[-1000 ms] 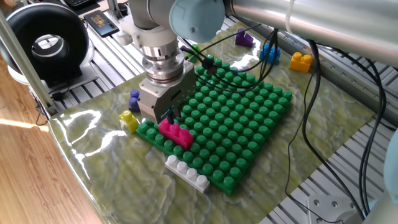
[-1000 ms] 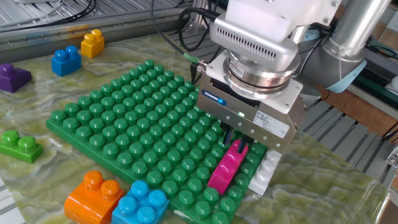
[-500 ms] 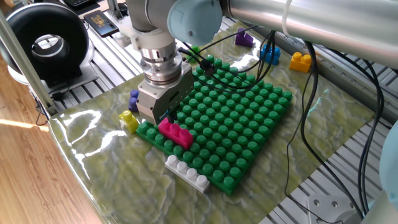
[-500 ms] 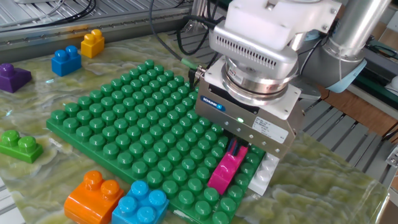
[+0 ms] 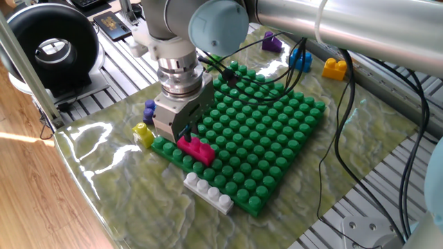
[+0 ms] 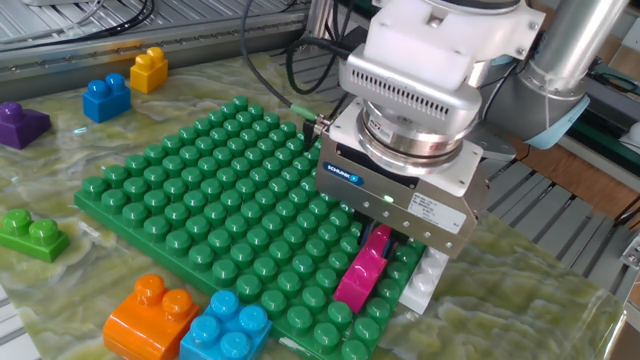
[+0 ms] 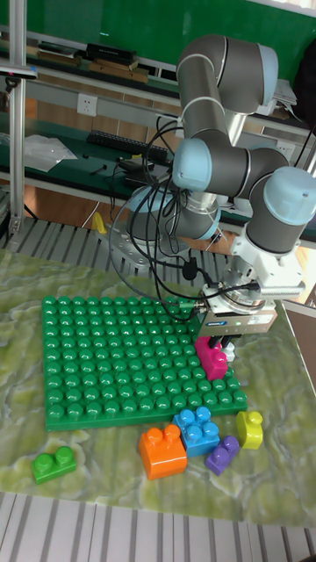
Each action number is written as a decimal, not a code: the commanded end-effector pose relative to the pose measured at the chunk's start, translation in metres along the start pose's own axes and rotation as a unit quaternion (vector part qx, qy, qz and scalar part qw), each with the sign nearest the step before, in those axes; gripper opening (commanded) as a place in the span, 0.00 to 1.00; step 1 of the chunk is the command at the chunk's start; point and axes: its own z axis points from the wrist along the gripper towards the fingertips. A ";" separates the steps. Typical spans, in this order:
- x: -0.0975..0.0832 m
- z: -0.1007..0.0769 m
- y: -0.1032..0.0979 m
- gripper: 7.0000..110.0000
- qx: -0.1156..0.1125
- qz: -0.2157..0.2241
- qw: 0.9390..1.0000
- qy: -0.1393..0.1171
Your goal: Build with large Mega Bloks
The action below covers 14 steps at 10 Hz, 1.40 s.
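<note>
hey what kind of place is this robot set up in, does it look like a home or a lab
Most likely a robotics lab or workshop, not a home. The arm's gripper works at a slatted metal table covered by a marbled plastic sheet, loose cables hang around it, and shelves of equipment line the back wall.

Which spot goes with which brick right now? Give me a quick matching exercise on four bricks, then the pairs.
Things:
1. magenta brick
2. white brick
3. orange brick
4. purple brick

Places:
A. on the mat off the baseplate's edge, next to the light blue brick
B. on the baseplate, under the gripper
C. alone on the mat, near the far left edge of that view
D. on the mat along the baseplate's edge, near the magenta brick

Pairs: 1-B, 2-D, 3-A, 4-C
</note>
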 end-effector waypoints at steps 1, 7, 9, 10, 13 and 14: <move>0.001 0.002 0.001 0.15 -0.002 0.001 1.000 0.001; 0.006 0.002 0.006 0.36 -0.003 0.003 1.000 0.000; 0.001 0.001 -0.005 0.36 0.020 0.005 1.000 -0.012; -0.003 0.001 -0.009 0.36 0.030 0.008 0.999 -0.022; -0.001 -0.002 -0.003 0.15 0.028 0.024 0.999 -0.029; -0.003 -0.002 0.001 0.15 0.021 0.020 0.999 -0.033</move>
